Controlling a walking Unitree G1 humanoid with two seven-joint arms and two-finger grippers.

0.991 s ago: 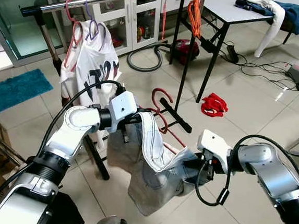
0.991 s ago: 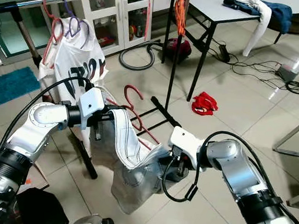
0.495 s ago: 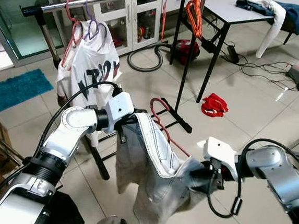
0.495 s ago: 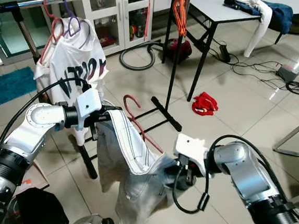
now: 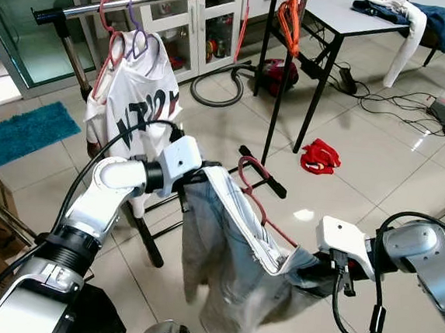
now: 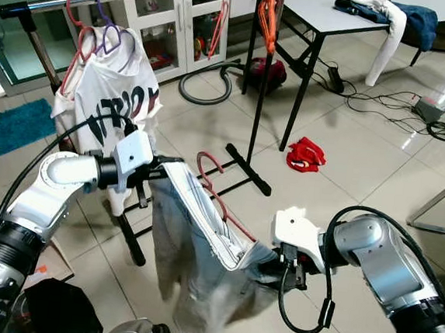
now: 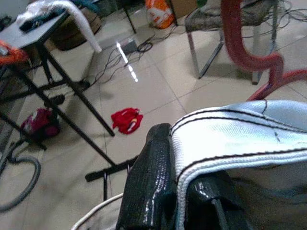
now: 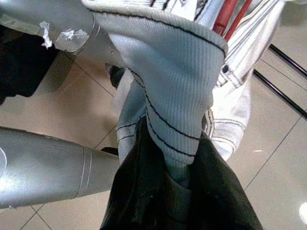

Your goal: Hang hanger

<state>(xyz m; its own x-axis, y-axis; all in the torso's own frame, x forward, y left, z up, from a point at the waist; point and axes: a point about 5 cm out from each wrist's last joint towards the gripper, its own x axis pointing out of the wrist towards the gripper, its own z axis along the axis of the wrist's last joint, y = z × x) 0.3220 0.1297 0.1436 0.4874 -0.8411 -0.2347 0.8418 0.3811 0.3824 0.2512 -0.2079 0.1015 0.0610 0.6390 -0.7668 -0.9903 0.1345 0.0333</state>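
Right wrist view shows the ribbed, black-stitched waistband, with the right gripper (image 8: 180, 191) clamped shut on the pale denim garment (image 5: 235, 249). The left gripper (image 7: 180, 191) pinches the other end, so the cloth is stretched flatter and wider than a second ago. The curvy red hanger (image 5: 253, 186) sits inside the waistband, its hook poking up, with the clothes rail (image 5: 143, 0) well behind.

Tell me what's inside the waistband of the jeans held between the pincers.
A red hanger sits inside the jeans; its hook and one sloping arm show. The fabric covers the rest.
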